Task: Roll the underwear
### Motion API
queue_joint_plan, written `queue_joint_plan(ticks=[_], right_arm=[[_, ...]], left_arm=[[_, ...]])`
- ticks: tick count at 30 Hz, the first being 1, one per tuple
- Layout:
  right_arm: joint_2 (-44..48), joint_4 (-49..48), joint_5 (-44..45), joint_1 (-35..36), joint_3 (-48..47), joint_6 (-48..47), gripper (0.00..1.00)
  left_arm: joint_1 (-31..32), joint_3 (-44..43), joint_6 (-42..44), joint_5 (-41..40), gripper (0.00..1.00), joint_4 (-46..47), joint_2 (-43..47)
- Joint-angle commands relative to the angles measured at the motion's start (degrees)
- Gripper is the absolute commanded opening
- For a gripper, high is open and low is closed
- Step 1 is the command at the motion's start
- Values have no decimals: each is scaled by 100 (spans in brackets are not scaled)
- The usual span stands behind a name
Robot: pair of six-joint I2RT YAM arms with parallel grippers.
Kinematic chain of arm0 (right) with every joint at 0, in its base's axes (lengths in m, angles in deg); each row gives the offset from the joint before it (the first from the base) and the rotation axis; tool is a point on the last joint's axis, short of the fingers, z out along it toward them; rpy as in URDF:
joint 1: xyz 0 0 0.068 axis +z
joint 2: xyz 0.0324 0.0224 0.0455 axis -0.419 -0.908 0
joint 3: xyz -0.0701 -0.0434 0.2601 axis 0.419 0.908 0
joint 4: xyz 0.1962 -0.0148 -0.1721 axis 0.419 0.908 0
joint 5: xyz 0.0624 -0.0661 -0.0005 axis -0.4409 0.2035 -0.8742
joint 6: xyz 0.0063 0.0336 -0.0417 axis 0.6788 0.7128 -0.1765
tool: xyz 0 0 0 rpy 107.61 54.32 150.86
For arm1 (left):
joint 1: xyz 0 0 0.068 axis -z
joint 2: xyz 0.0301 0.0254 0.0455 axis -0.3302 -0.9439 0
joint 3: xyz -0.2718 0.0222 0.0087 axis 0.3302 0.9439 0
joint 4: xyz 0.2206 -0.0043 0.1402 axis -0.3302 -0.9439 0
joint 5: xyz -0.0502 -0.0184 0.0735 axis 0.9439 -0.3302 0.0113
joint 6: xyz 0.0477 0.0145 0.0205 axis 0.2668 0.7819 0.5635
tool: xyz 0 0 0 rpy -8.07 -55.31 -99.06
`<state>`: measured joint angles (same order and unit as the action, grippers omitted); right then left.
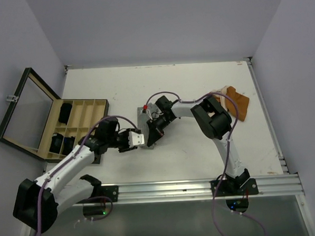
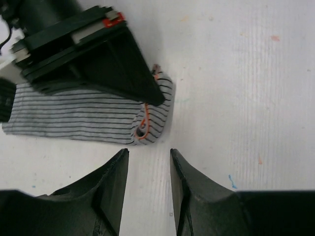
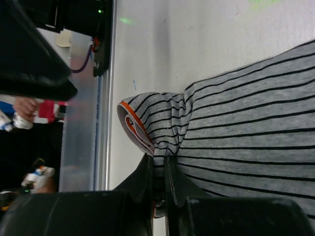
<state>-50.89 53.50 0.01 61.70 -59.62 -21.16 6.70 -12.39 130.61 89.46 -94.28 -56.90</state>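
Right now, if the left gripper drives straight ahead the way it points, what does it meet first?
The rolled end of the grey striped underwear, just ahead of the left gripper. The right gripper pinches the cloth right behind. Height is unclear, so it might skim over the roll.

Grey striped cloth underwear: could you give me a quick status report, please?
Right gripper shut on grey striped cloth underwear at its rolled end. Left gripper open, empty, just short of the roll. Nothing in the way.
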Motion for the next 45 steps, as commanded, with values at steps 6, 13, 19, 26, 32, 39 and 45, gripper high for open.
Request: queue_joint_plan(ticks=[6, 13, 19, 26, 32, 39, 45], right_arm=[[-1236, 1141, 751, -89, -971, 560, 0], [-1448, 1300, 707, -133, -1095, 693, 0], [-1501, 1458, 786, -142, -1148, 526, 0], [-1185, 1056, 918, -212, -911, 841, 13], [-378, 1036, 1453, -607, -1069, 1140, 41], [1264, 1098, 2454, -1494, -921, 1036, 83], [3345, 869, 2966, -1759, 378, 299, 84]], left_arm=[[1102, 712, 1229, -1099, 43, 1353, 219], [1463, 1019, 1494, -1661, 43, 2168, -449], [1480, 994, 1284, -2136, 42, 3015, -1503], [1498, 477, 1055, -1874, 3, 1947, -2040], [1489, -261, 879, -1408, 0, 372, -2611], [1358, -1387, 615, -767, 0, -1045, -4015], [813, -2485, 658, 288, 0, -2214, -5149]])
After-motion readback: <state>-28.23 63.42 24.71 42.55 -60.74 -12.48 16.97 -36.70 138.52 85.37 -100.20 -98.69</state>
